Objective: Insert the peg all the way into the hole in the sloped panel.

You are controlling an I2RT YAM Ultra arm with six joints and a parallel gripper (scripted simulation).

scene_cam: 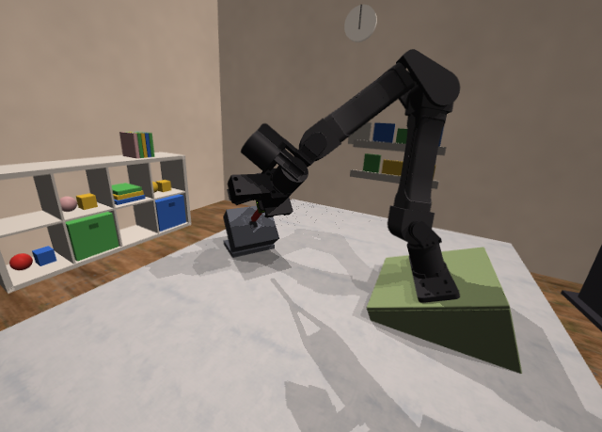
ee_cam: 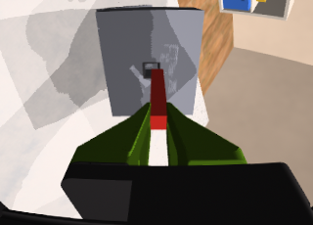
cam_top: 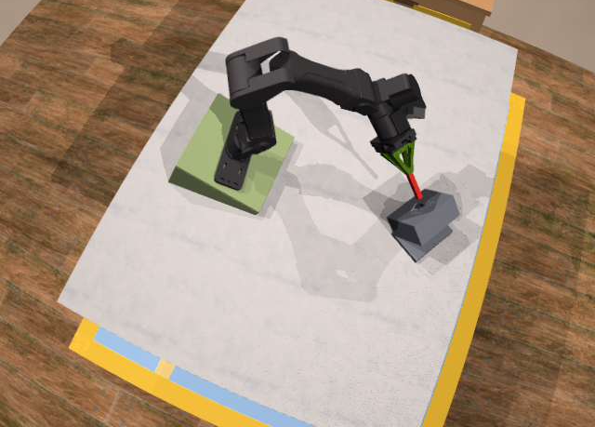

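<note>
My gripper (cam_top: 409, 171) (ee_cam: 158, 110) is shut on the red peg (cam_top: 415, 186) (scene_cam: 255, 216) (ee_cam: 158, 90), which sticks out beyond the green fingertips. The dark grey sloped panel (cam_top: 438, 214) (scene_cam: 245, 243) (ee_cam: 124, 44) stands on the table before the gripper. Its square hole (cam_top: 419, 206) (ee_cam: 149, 69) shows in the face. In the wrist view the peg's far end covers the lower right corner of the hole, and most of the opening shows beside it. The peg's tip is outside the hole, close to the face. Whether it touches the face I cannot tell.
The arm's base stands on a green wedge block (cam_top: 196, 158) (scene_cam: 467, 272) on the white table (cam_top: 240, 278) (scene_cam: 194, 340). The table's yellow edge (cam_top: 485, 263) runs close beyond the panel. White shelves (scene_cam: 58, 162) stand past the table.
</note>
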